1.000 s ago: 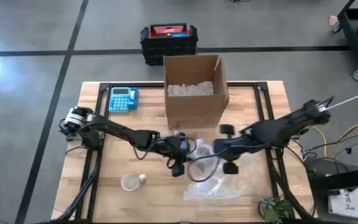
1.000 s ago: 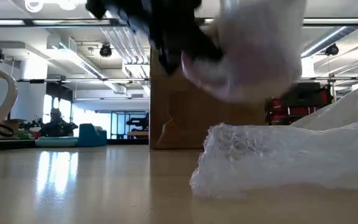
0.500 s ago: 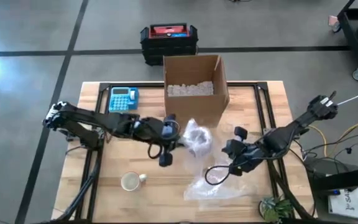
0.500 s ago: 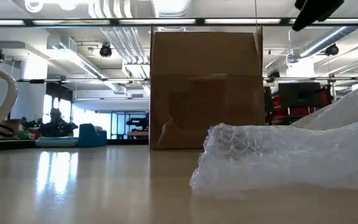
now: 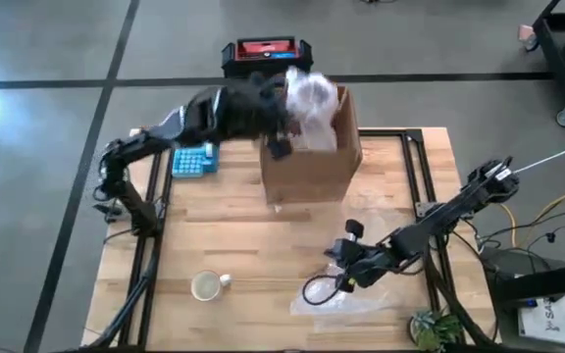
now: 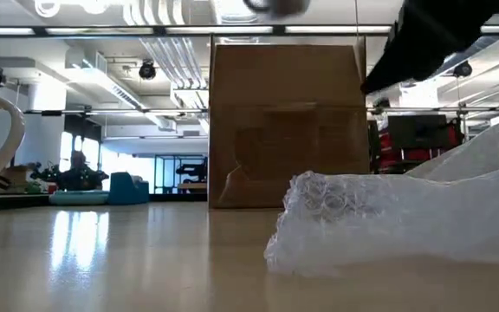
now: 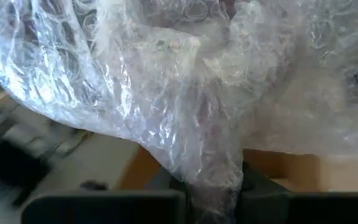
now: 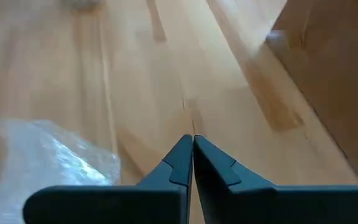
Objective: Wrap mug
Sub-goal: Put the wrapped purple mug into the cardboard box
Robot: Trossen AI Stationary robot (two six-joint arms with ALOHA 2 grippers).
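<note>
High view, change: left gripper (image 5: 284, 126) has carried the bubble-wrapped bundle (image 5: 312, 106) over the cardboard box (image 5: 307, 162).
Grip: clamped on the bundle.
Right gripper (image 5: 346, 272): closed, empty.
Meaning: drop-in likely next.

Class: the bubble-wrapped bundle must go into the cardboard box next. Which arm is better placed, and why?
Left. The left gripper is shut on the bubble-wrapped bundle above the cardboard box; the right gripper is shut, empty, low over the table.

A workshop hall surrounds your wooden counter (image 5: 233, 245).

You stand on a grey concrete floor (image 5: 47, 59) crossed by dark tape lines (image 5: 410, 76). Looking level across, you see long ceiling lights (image 6: 102, 31), exposed ducts (image 6: 167, 52), bright windows (image 6: 137, 165) far back, a teal calculator-like device on the table, and seated people (image 6: 76, 169) in the distance.
</note>
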